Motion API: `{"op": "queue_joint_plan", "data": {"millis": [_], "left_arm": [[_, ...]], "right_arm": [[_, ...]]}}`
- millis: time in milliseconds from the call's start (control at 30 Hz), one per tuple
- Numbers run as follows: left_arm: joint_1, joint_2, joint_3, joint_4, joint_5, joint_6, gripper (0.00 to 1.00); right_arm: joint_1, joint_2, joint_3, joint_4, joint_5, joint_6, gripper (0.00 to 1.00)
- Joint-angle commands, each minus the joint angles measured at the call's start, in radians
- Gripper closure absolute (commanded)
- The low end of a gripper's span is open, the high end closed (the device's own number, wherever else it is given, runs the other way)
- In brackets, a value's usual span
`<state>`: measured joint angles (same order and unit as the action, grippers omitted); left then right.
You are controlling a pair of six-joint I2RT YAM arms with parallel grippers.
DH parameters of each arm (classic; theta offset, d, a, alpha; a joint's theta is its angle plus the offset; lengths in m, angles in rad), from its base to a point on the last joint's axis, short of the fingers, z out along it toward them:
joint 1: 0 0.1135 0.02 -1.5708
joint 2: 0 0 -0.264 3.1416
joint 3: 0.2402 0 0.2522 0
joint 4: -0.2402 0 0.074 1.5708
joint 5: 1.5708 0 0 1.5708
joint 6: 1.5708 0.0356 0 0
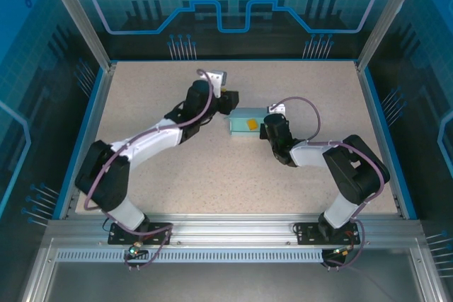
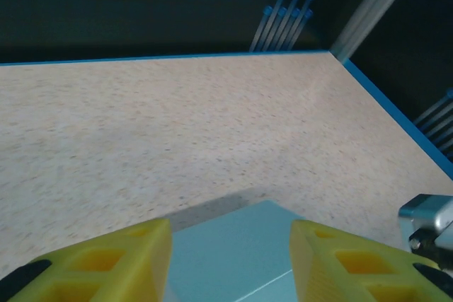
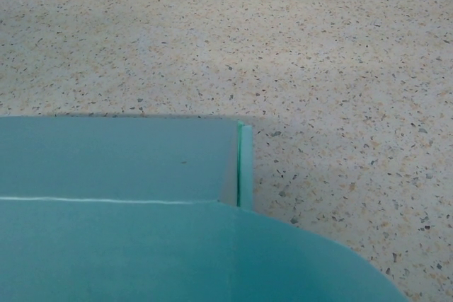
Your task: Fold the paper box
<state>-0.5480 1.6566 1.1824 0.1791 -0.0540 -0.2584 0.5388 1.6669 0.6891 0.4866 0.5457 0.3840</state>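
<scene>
Box [image 1: 241,122] sits mid-table, toward the far edge. Left gripper [image 2: 230,249] straddles it, jaws apart; right gripper [image 1: 269,129], closed, is at its right end. Advised: close squarely on the walls and avoid crushing the card.

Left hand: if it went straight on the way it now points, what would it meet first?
Most likely the box: its corner lies between the left hand's open fingers, just ahead. Height is unclear, so it might skim over the top and reach the table beyond.
</scene>
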Motion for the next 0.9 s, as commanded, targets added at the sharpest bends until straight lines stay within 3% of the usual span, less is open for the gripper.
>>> {"op": "queue_joint_plan", "data": {"millis": [0,300,600,867], "left_arm": [[0.01,0.12,0.133,-0.224,0.209,0.038,0.51],[0.014,0.324,0.357,-0.359,0.354,0.037,0.54],[0.014,0.35,0.332,-0.359,0.387,0.026,0.55],[0.014,0.361,0.307,-0.345,0.385,0.024,0.55]], "right_arm": [[0.019,0.014,0.023,-0.016,-0.002,-0.013,1.0],[0.019,0.009,0.018,-0.021,0.006,-0.023,1.0],[0.02,0.007,0.02,-0.026,0.002,-0.03,1.0],[0.019,-0.027,0.015,-0.042,-0.014,-0.046,0.91]]}}
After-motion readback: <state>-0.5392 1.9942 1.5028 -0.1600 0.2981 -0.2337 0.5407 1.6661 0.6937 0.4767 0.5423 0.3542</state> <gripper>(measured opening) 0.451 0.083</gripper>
